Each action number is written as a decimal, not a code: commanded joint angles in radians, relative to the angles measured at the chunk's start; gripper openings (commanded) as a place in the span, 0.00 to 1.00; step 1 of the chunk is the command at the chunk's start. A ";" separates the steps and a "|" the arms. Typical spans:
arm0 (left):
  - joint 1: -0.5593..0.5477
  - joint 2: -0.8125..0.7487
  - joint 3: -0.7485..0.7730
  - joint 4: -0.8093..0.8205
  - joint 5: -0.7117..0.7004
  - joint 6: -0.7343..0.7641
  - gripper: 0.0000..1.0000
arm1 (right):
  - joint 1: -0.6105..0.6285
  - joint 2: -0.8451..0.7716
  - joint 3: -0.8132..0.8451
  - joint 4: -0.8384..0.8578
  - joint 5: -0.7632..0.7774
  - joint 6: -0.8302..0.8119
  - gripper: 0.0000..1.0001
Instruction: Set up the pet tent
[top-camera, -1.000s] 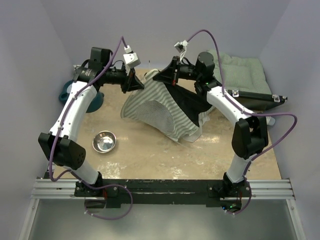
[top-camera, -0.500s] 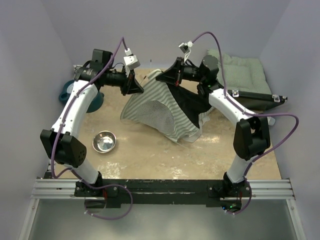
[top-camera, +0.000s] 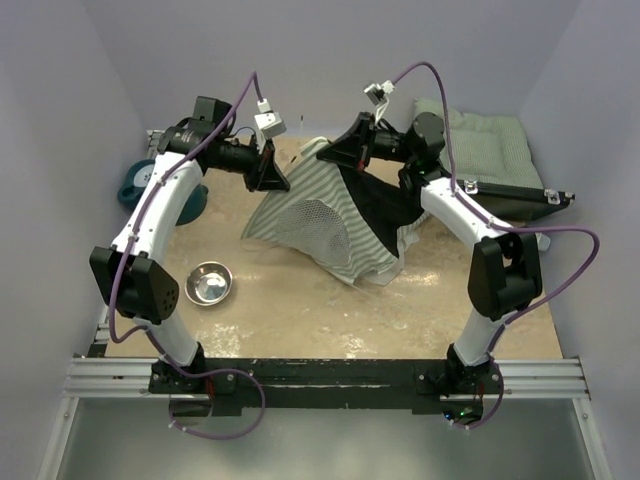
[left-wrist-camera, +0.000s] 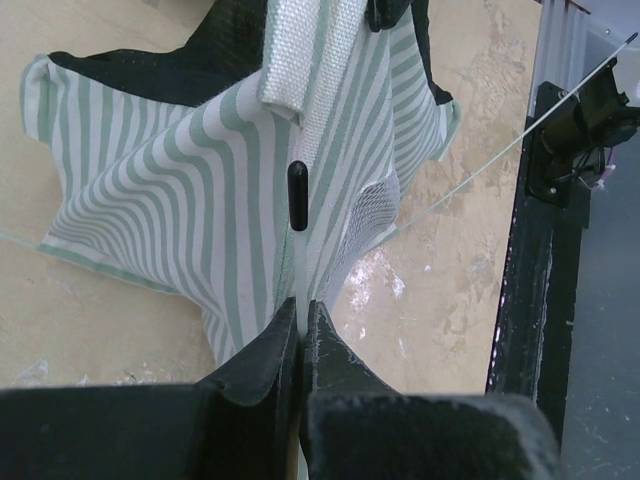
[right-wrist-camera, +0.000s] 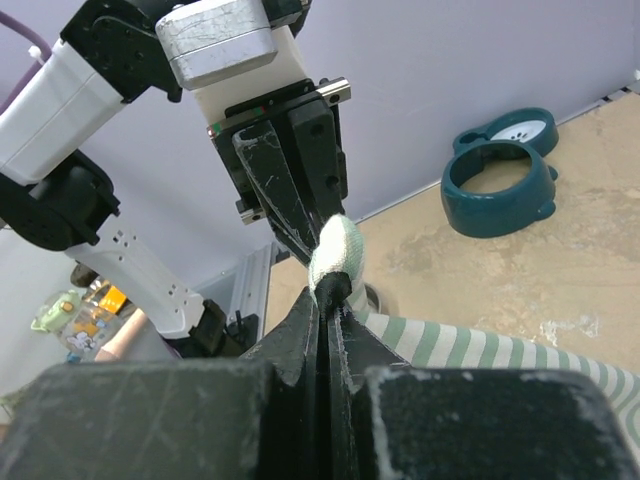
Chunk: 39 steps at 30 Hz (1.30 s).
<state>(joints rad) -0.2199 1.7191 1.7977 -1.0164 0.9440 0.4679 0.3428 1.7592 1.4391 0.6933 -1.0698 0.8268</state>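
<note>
Pet tent (top-camera: 320, 225) is lying on the surface (top-camera: 300, 310) between both arms. The left end effector (left-wrist-camera: 300, 305) is pinching its thin pole (left-wrist-camera: 297, 195); the right end effector (right-wrist-camera: 330, 285) is pinching its white flap (right-wrist-camera: 337, 250).

Green-and-white striped pet tent (top-camera: 330, 225), mesh panel showing, collapsed, top edge lifted above table

Your right gripper (right-wrist-camera: 330, 290) pinches a white cloth flap (right-wrist-camera: 338, 250) of the pet tent (right-wrist-camera: 480, 348). The left gripper (right-wrist-camera: 300, 235) faces it just beyond, and a teal bowl stand (right-wrist-camera: 500, 190) sits by the wall (right-wrist-camera: 470, 60).
</note>
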 joint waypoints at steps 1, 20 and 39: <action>0.008 0.086 -0.034 -0.280 -0.251 0.020 0.00 | -0.048 -0.179 0.038 0.258 0.047 0.008 0.00; -0.015 0.094 0.038 -0.295 -0.206 0.025 0.00 | 0.004 -0.181 0.046 0.049 0.022 -0.169 0.00; -0.041 0.082 0.161 -0.298 -0.160 -0.003 0.00 | 0.036 -0.150 0.083 -0.090 0.007 -0.282 0.00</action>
<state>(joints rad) -0.2638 1.7657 1.9469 -1.2053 0.8944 0.4721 0.3756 1.6989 1.4273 0.5179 -1.0885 0.5663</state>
